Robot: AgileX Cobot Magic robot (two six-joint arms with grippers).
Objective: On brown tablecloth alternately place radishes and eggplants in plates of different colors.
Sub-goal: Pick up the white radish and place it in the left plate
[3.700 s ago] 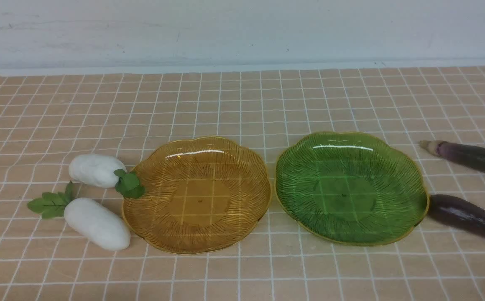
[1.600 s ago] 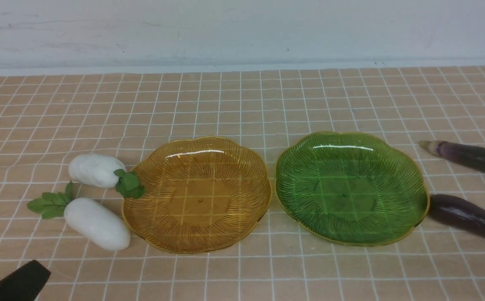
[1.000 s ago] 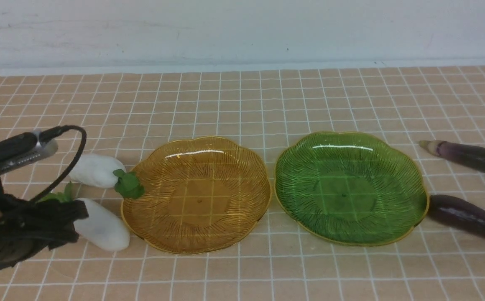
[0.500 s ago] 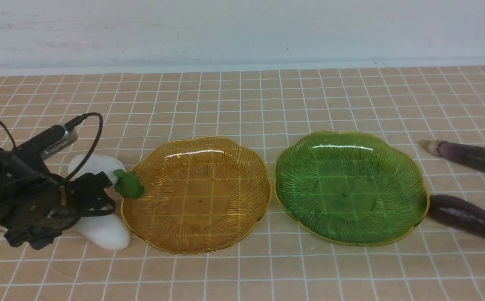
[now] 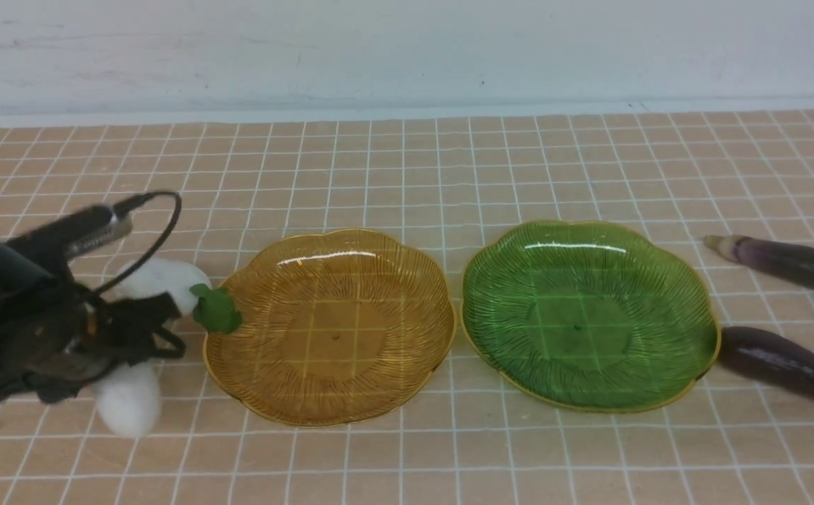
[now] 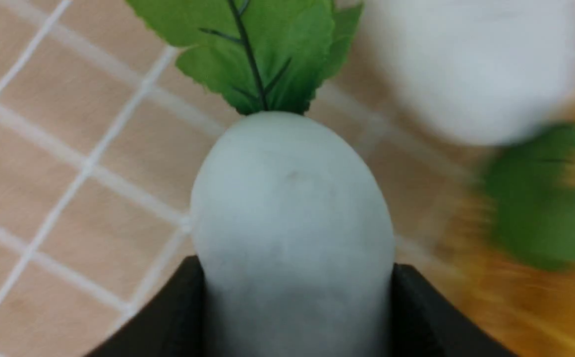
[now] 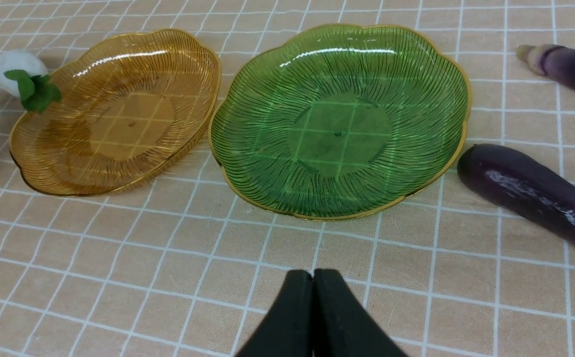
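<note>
Front view, left arm (image 5: 35,330) low over the tablecloth (image 5: 407,175), left fingers (image 6: 168,317) clamping a radish (image 5: 128,409), right fingers (image 7: 295,312) pressed together.

Black left arm (image 5: 35,337) carries a silver cylinder (image 5: 91,240) and looped black cable (image 5: 179,210).

Front view: I had it between the arms, facing forward and tilted down over the tan-brown white-gridded tablecloth (image 5: 407,175), far enough back for the translucent amber-yellow ribbed plate (image 5: 330,326), the translucent green ribbed plate (image 5: 589,315) and the pale wall (image 5: 407,49).
Left wrist view: very near, it looked along the black fingers (image 6: 168,322) of the left gripper (image 6: 297,267) at a smooth white leafy-topped radish (image 6: 292,198) that filled my frame.
Right wrist view: set well back, it looked down past the right gripper (image 7: 312,272) at the cloth.
Shared: front and right wrist both caught the two plates; all three caught the second white radish (image 7: 17,62).
</note>
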